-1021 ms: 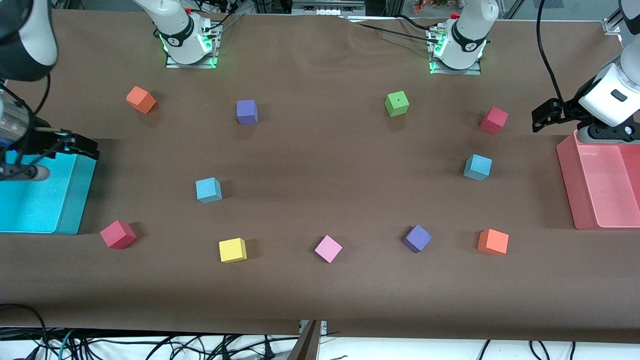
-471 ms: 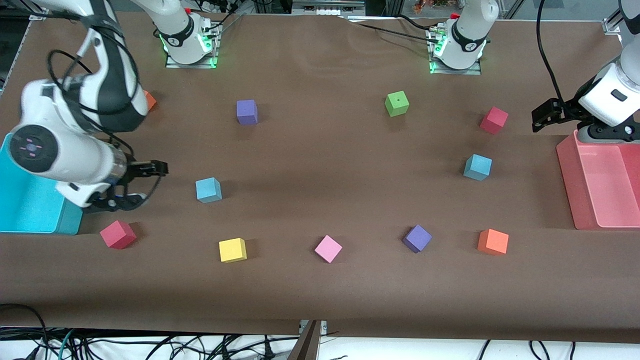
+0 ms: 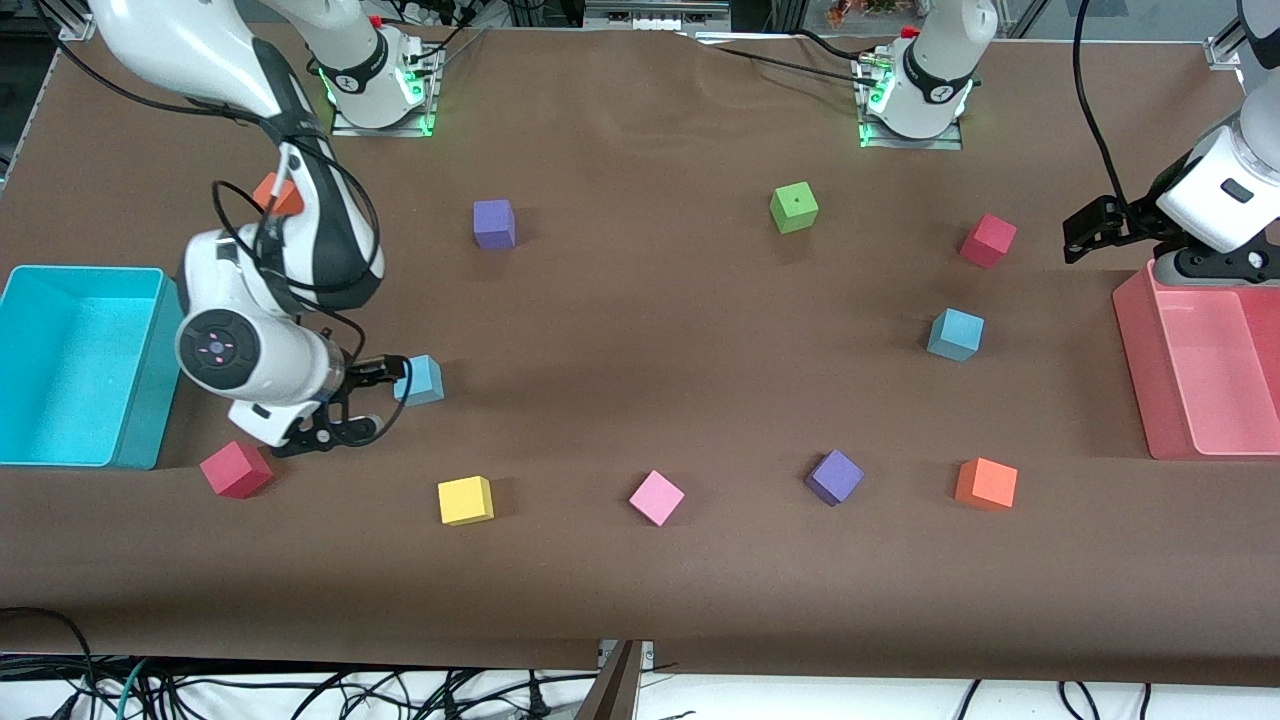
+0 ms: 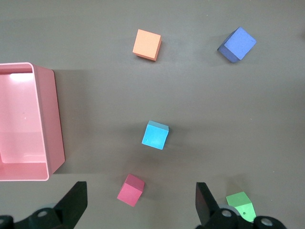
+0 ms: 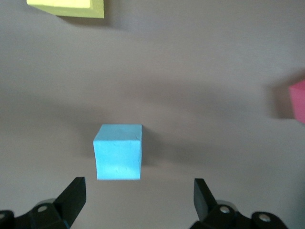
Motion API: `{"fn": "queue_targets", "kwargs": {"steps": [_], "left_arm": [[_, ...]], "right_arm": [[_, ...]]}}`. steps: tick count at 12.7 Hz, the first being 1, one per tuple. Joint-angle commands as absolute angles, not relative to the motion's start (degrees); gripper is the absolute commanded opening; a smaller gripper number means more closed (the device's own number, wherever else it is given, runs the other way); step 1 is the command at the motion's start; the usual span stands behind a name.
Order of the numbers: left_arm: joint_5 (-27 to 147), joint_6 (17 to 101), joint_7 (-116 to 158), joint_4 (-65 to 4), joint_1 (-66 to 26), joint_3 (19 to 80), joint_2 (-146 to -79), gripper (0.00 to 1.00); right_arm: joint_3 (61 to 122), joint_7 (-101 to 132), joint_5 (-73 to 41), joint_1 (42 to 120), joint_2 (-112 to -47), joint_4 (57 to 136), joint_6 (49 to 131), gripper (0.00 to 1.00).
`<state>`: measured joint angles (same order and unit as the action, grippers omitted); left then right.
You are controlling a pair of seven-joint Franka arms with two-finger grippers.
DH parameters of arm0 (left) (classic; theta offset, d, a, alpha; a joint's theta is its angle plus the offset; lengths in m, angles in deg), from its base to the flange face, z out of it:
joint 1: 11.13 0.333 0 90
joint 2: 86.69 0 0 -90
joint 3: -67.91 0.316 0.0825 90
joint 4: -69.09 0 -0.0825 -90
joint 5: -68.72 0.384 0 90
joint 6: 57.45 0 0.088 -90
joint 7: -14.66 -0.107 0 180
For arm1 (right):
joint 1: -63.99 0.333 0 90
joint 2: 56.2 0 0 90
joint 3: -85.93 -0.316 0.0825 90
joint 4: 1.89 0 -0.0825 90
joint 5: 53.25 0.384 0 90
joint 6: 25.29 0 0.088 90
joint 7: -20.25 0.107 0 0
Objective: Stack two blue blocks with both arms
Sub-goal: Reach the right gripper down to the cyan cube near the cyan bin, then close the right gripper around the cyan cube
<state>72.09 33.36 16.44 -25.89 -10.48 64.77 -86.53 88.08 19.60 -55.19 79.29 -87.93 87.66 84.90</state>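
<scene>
One blue block [image 3: 420, 380] lies on the brown table toward the right arm's end. It also shows in the right wrist view [image 5: 118, 157]. My right gripper [image 3: 365, 400] is open beside it, on the side toward the cyan bin. In the right wrist view the right gripper [image 5: 138, 200] is empty and the block lies just ahead of the fingertips, not between them. The second blue block [image 3: 955, 333] lies toward the left arm's end and shows in the left wrist view [image 4: 155, 135]. My left gripper [image 3: 1085, 235] is open and empty [image 4: 140, 200], waiting high beside the pink bin.
A cyan bin [image 3: 80, 270] and a pink bin [image 3: 1135, 370] stand at the table's two ends. Near the right gripper lie a red cube [image 3: 236, 468] and a yellow cube [image 3: 465, 500]. Pink [image 3: 656, 497], purple [image 3: 834, 476], orange [image 3: 986, 483], red [image 3: 988, 240] and green [image 3: 794, 207] cubes lie scattered.
My right arm has swung from over the cyan bin across to the blue block and lowered beside it. The left arm and all cubes have not moved.
</scene>
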Motion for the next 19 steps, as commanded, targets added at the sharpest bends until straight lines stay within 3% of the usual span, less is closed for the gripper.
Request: {"fn": "queue_targets", "kwargs": {"steps": [1, 9, 19], "left_arm": [[71.01, 32.64, 16.85, -26.18, -10.78, 65.01, -85.72, 1.0], [71.01, 32.64, 16.76, -26.18, -10.69, 65.01, -85.72, 1.0], [70.92, 32.64, 16.76, -26.18, -10.69, 65.1, -85.72, 1.0]], "right_arm": [[86.73, 17.97, -53.96, 79.11, -89.06, 89.25, 87.29, 1.0], [86.72, 15.77, -51.14, 79.02, -90.04, 96.98, 98.8, 1.0], [86.64, 15.77, -51.05, 79.11, -90.65, 98.39, 99.25, 1.0]]}}
